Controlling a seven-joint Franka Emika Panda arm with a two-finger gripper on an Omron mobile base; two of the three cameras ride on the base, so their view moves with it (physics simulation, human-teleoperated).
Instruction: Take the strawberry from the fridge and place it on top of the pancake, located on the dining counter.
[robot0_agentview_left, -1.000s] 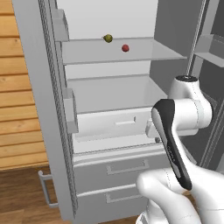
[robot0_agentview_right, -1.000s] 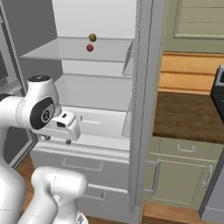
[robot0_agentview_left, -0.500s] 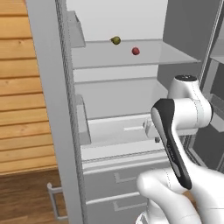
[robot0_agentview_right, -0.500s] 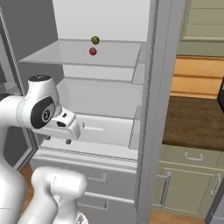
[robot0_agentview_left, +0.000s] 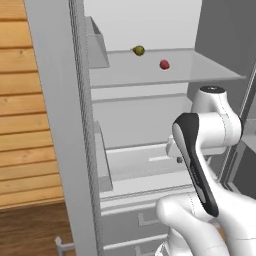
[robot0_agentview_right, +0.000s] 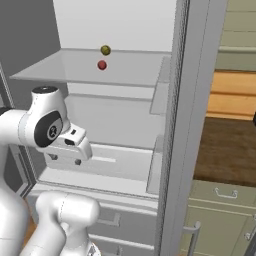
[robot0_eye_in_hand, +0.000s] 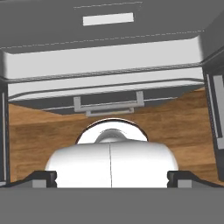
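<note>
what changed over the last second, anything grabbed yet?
Nothing grabbed. The base drove, so both base views shifted: the fridge interior now sits closer and more to the right in the left view, just closer in the right view. The arm's pose looks the same, tucked in front of the lower shelves. The strawberry and the olive-green fruit lie untouched on the upper shelf.

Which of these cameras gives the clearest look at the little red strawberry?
The left base view: the strawberry sits unobstructed on the fridge's upper shelf, right of the olive-green fruit. The right base view also shows it, just below that fruit. The hand view points down at the drawers and floor.
</note>
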